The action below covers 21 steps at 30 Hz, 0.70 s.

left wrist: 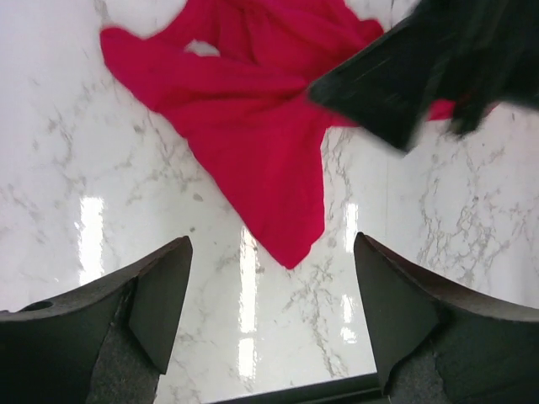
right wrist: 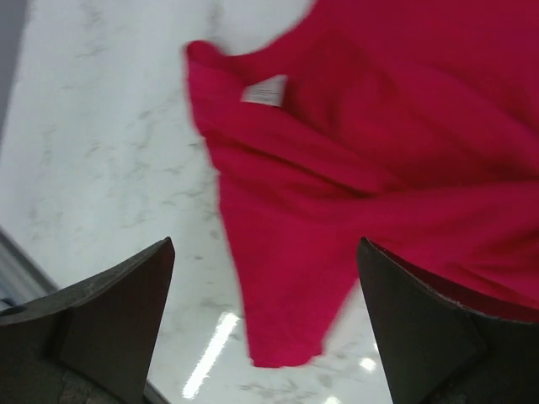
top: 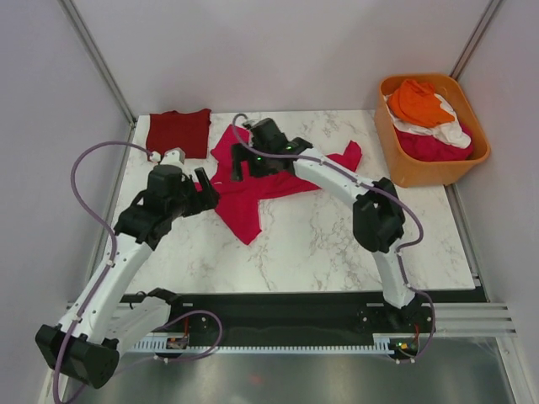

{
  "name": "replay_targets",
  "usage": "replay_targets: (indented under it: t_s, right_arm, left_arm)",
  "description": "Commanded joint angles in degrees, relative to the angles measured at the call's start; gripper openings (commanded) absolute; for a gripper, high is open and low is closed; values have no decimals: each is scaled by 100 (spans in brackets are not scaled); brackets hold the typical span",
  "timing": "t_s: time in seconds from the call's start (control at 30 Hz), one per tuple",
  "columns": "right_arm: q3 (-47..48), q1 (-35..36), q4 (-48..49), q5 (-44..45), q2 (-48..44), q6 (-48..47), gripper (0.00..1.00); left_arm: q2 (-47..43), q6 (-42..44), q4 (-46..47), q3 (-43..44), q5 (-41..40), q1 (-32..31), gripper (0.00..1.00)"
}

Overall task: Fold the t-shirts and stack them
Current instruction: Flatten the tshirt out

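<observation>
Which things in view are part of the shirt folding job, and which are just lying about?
Job:
magenta shirt, crumpled
maroon shirt, folded
orange shirt, white shirt and pink shirt, piled together

Lying about:
tub, which holds that pile
table

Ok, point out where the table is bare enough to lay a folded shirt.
Widest bare marble: near middle, between magenta shirt, left arm, right arm and front edge. Also free: the strip between right arm and orange tub. Crowded: back left, where maroon shirt, left tool and right tool cluster round the magenta one.
</observation>
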Motion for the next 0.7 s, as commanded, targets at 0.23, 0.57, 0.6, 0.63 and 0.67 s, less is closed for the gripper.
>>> replay_targets:
  t_s: [0.23, 0.57, 0.6, 0.63, 0.67]
  right_arm:
    - [-2597, -1069, -176, 1378, -2450, -609, 98]
    - [-3758, -1403, -44, 1754, -3146, -733, 98]
    - [-4002, -1621, 69, 1756, -3199, -706, 98]
    - [-4109, -1736, 105, 1765, -3304, -645, 98]
    - [-4206, -1842, 140, 1782, -3366, -618, 98]
  left_arm:
    - [926, -2223, 170, -1361, -282, -1239, 83]
    - [2059, -2585, 1964, -1916, 25, -1266, 77]
    - [2138, -2576, 2131, -1916, 60, -1266, 77]
    - [2269, -2576, 2193, -1898, 77, -1274, 77]
    - [2332, -2567, 2229, -1889, 60, -1283, 77]
